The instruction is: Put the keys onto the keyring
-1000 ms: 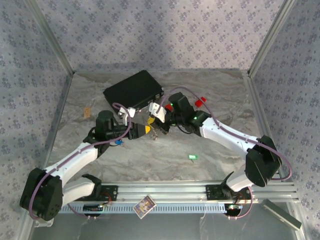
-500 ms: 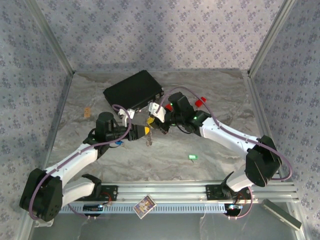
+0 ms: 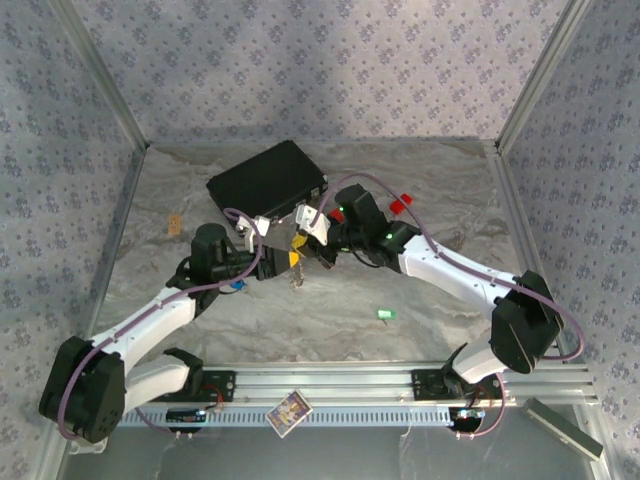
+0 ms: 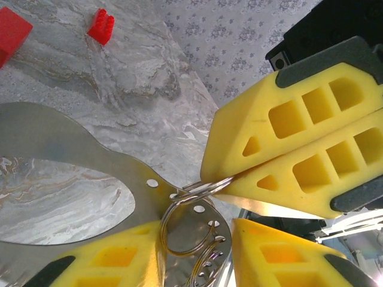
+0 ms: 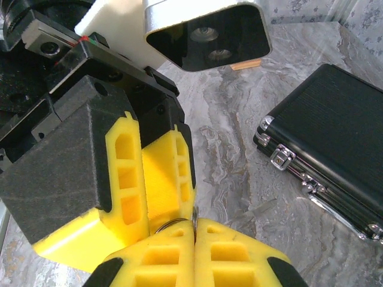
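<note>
Both grippers meet above the table's middle. My right gripper (image 3: 318, 248) (image 5: 194, 230) is shut on the edge of a thin silvery split ring (image 4: 192, 222), the keyring. A flat silvery tag (image 4: 72, 143) with small holes hangs from the keyring (image 3: 297, 279). My left gripper (image 3: 287, 260) (image 4: 194, 254) has its yellow fingers (image 5: 127, 173) pressed on either side of that tag, just below the right fingers (image 4: 281, 152). The green-headed key (image 3: 385, 315) lies alone on the table to the right. The blue-headed key (image 3: 238, 287) lies beside the left forearm.
A black case (image 3: 268, 178) (image 5: 335, 137) lies behind the grippers. Two red blocks (image 3: 400, 205) (image 4: 102, 27) sit to the right of it. A small tan piece (image 3: 174, 223) lies at the left. A card (image 3: 290, 412) rests on the front rail.
The left gripper's jaws have narrowed around the tag. The hanging tag has shifted slightly left and lower in the top view. Both arms have barely moved.
</note>
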Motion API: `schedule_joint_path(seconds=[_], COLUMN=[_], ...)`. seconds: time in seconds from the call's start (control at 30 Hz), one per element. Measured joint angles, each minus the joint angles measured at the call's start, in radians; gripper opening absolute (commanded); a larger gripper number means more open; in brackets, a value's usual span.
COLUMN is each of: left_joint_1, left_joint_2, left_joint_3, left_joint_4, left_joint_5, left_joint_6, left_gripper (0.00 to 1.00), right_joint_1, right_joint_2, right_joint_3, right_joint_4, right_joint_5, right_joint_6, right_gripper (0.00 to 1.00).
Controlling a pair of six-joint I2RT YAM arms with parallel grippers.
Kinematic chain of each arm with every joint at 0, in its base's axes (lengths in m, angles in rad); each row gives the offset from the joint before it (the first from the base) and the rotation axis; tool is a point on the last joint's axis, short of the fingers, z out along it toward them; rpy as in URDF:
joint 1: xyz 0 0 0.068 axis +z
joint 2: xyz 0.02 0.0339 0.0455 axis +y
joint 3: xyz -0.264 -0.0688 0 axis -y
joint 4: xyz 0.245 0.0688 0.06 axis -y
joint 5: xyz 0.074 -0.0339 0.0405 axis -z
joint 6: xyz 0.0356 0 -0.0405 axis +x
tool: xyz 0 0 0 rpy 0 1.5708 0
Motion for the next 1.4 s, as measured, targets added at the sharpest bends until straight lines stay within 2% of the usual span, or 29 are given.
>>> schedule_joint_path(seconds=[0.2,0.27,0.47,0.57,0.7,1.27,1.4], left_joint_1=[0.000,0.000,0.000,0.000,0.000,0.000,0.000], left_joint_2=[-0.001,-0.003,-0.027,-0.029,-0.031,-0.060,-0.060], left_joint_3=[0.000,0.001,0.002,0.003,0.006,0.006,0.006], left_joint_4=[-0.004,-0.012,-0.044,-0.047,-0.058,-0.051,-0.050], left_joint_5=[-0.001,-0.006,-0.031,-0.043,-0.068,-0.087,-0.087], left_joint_6=[0.009,0.018,0.046,0.050,0.053,0.053,0.054], left_gripper=[0.21,0.21,0.23,0.34,0.36,0.24,0.15], right_joint_1=[0.001,0.002,0.002,0.002,0.003,0.008,0.008], right_joint_2=[0.001,0.001,0.002,0.002,0.002,0.002,0.002], right_joint_3=[0.000,0.000,0.000,0.000,0.000,0.000,0.000], right_joint_4=[0.000,0.000,0.000,-0.001,-0.004,-0.005,-0.005], right_joint_5=[0.006,0.008,0.008,0.008,0.008,0.011,0.014], right_joint_6=[0.000,0.000,0.000,0.000,0.000,0.000,0.000], right_gripper=[0.00,0.00,0.00,0.00,0.00,0.00,0.00])
